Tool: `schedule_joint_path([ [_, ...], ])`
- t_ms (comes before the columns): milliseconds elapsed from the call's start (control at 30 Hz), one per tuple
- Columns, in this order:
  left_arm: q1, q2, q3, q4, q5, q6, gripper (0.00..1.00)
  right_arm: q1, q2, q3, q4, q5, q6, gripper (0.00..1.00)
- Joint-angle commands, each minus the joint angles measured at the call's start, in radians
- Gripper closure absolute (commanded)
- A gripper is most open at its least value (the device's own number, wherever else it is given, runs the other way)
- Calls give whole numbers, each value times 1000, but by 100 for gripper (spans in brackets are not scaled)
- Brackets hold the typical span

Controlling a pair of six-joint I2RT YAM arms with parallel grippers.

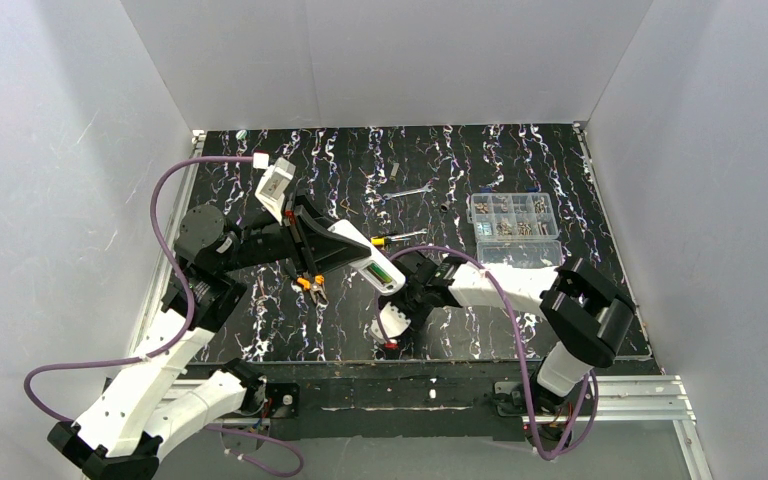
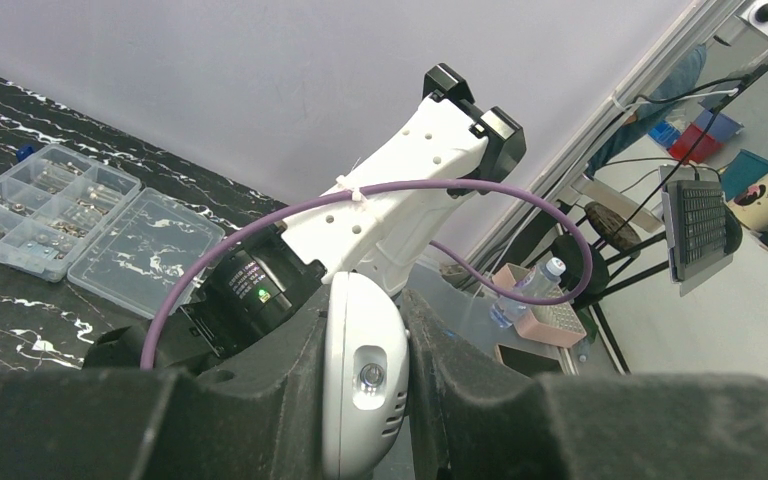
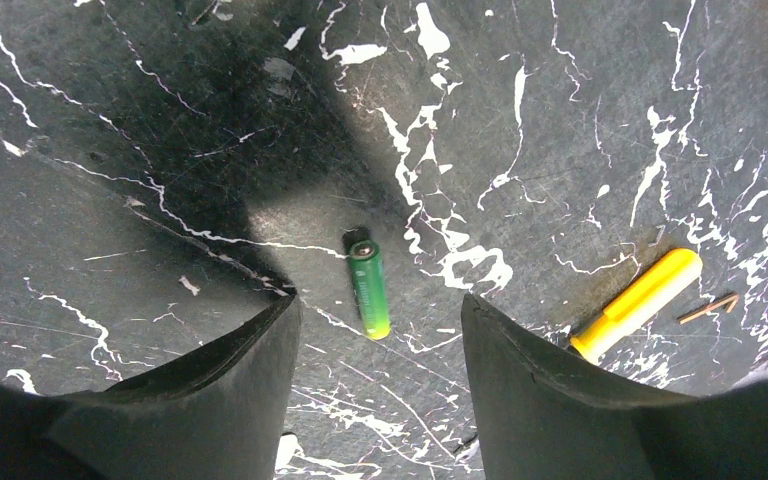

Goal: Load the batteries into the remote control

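The left claw (image 2: 364, 330) is clamped on one white remote (image 2: 364, 385), held up above the black table (image 3: 110, 150). The right claw (image 3: 376, 340) gapes wide, gripping nothing, over one green battery (image 3: 368, 290) lying flat on the table. The battery's print is too blurred to read. One yellow screwdriver (image 3: 640, 298) lies nearby.

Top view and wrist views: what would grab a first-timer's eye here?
The white remote control, gripped in the left claw and held above the middle of the black marbled table. Next, a green battery lying flat on the table between the open fingers of the right claw, a yellow-handled screwdriver just beside it.
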Motion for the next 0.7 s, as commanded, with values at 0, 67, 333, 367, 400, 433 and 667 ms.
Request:
schedule_joint_path([
  [0,-2,-27,8,99,12,14,100,4,-34,-8,-21,-48,44,32],
  [67,-2,-32,7,99,10,16,100,1,-74,-15,0,-79,83,32],
  [333,-2,-34,4,108,2,11,100,-41,-215,-65,209,-300,388,34],
  [367,-2,-34,5,110,3,10,100,-49,-231,-75,243,-339,444,35],
  [400,-2,-34,4,111,5,8,100,-57,-247,-86,285,-370,522,35],
  [433,-2,-34,5,112,7,9,100,-63,-258,-101,338,-385,588,36],
  [667,-2,-52,-15,112,-24,5,100,-67,-208,-73,550,-69,1240,37],
])
